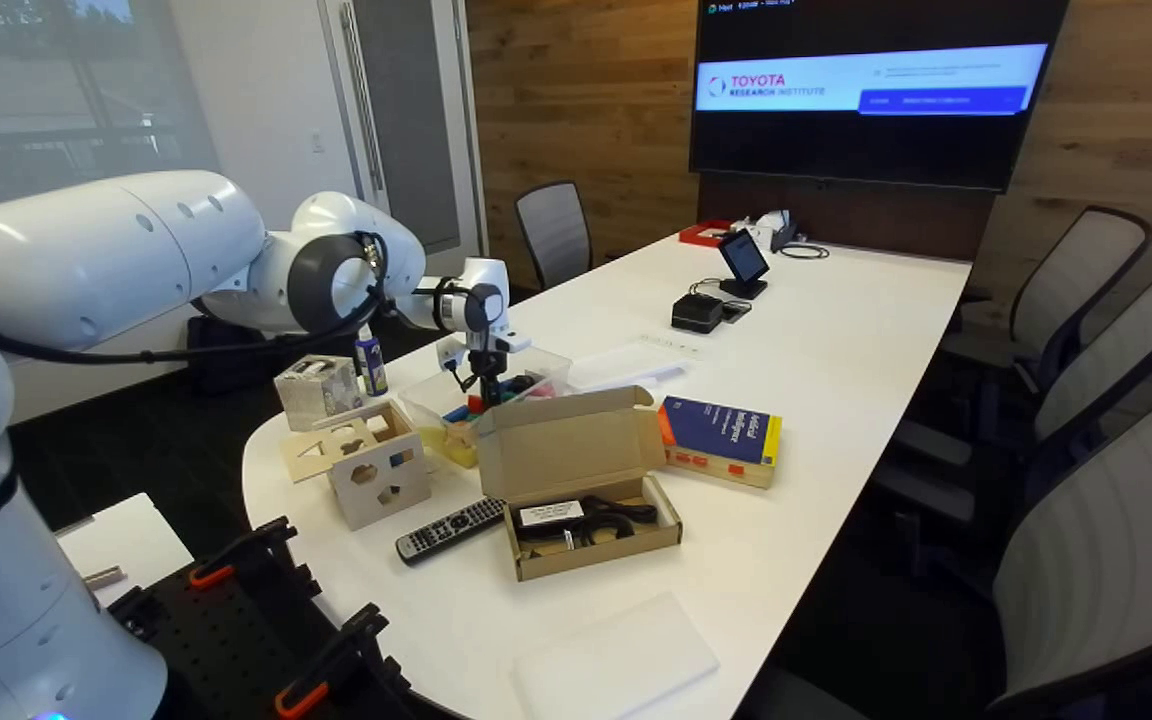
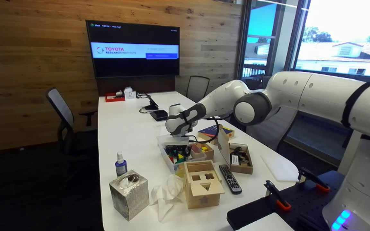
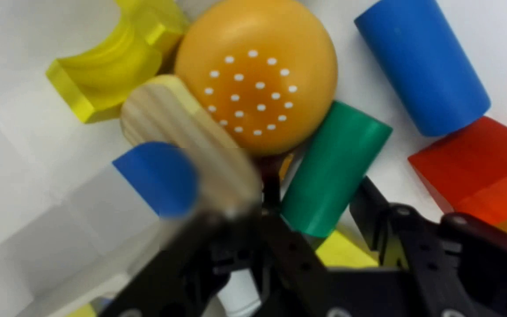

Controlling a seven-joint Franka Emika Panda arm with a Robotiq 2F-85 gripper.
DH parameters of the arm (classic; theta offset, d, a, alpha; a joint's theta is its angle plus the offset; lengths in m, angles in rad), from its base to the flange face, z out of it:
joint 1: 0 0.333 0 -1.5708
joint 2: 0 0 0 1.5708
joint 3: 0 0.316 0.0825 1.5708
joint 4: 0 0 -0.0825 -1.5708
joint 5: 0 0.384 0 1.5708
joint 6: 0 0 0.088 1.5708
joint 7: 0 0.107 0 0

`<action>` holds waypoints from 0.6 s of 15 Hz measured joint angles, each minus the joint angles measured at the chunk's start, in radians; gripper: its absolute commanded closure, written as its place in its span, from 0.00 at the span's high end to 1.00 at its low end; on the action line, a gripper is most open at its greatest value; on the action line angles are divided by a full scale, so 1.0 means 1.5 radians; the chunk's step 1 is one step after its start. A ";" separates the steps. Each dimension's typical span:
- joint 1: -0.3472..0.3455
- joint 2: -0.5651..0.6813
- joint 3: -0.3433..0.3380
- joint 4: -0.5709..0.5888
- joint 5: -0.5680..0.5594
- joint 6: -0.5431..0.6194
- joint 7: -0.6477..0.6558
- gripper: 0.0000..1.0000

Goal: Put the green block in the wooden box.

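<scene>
The green block [image 3: 337,167] is a small cylinder lying at a slant between my fingers in the wrist view. My gripper [image 3: 317,191] is about half open and closing around it, not yet pressed against its sides. In both exterior views the gripper [image 1: 486,393] [image 2: 177,150] is lowered into a clear plastic bin [image 1: 426,400] [image 2: 165,155] of coloured pieces. The green block cannot be made out for sure there. The wooden box [image 1: 376,485] [image 2: 202,189] has shape cut-outs and stands beside the bin, towards the robot base. Its lid [image 2: 208,186] is slid partly out, leaving part of the top open.
In the bin, an orange bun [image 3: 258,79], a blue cylinder [image 3: 425,66] and a red block [image 3: 478,167] lie close by. A cardboard box [image 1: 596,540] with its lid up, a remote [image 1: 451,530], a tissue box [image 2: 129,194], a spray bottle [image 2: 120,164] and a book [image 1: 721,440] stand around.
</scene>
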 measured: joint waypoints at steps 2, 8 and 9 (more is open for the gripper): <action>0.000 -0.002 0.001 0.000 0.000 -0.008 0.000 0.09; -0.005 -0.003 0.008 0.013 0.001 -0.009 -0.007 0.09; -0.006 -0.003 0.010 0.021 0.001 -0.010 -0.012 0.09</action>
